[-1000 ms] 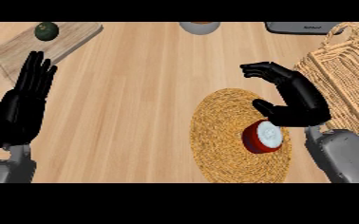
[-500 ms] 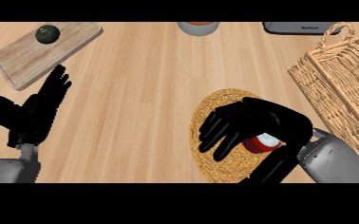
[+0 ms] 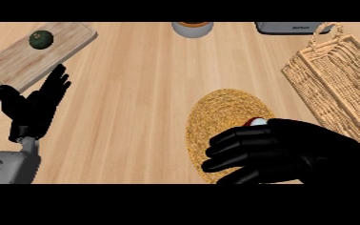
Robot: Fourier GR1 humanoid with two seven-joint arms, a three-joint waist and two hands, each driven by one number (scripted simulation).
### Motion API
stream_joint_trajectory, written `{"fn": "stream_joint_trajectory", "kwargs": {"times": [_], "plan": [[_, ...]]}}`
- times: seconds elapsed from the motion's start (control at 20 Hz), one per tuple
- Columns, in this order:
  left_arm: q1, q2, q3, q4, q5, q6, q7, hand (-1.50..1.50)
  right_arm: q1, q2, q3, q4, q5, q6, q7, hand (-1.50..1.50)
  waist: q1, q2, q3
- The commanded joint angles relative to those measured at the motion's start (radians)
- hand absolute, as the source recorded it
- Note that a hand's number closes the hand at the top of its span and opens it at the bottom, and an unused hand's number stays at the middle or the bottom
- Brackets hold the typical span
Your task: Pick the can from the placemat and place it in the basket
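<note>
Your right hand (image 3: 288,150) is lying over the round woven straw placemat (image 3: 224,112), fingers curling round the red, white-topped can (image 3: 255,122), which is mostly hidden and sitting on the mat's right part. Whether the fingers are actually touching it, you cannot tell. The woven wicker basket (image 3: 327,78) is standing just beside the mat, to its right. Your left hand (image 3: 36,106) is resting open at the left edge.
</note>
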Motion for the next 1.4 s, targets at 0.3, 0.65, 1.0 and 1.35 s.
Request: {"fn": "stream_joint_trajectory", "kwargs": {"times": [0.3,0.65,1.0,1.35], "plan": [[-0.033,-0.005,-0.001,0.021,-0.007,-0.018,0.008,0.0,-0.319,-0.259,-0.233,0.037,0.065,0.084,0.376,-1.5,0.015,-0.001,-0.002],[-0.038,-0.043,-0.013,0.008,-0.022,-0.003,0.025,0.0,-0.468,-0.338,-0.174,0.237,-0.032,0.425,0.352,-1.5,0.031,0.006,0.0],[0.008,-0.037,0.011,-0.01,-0.028,-0.032,-0.001,0.0,-0.427,-0.384,-0.307,0.402,-0.02,0.634,0.132,-1.5,0.022,0.006,0.002],[-0.041,-0.034,0.009,-0.021,-0.04,-0.038,0.061,0.0,-0.319,-0.323,-0.368,0.499,0.1,0.566,-0.054,-1.5,0.03,0.009,0.004]]}}
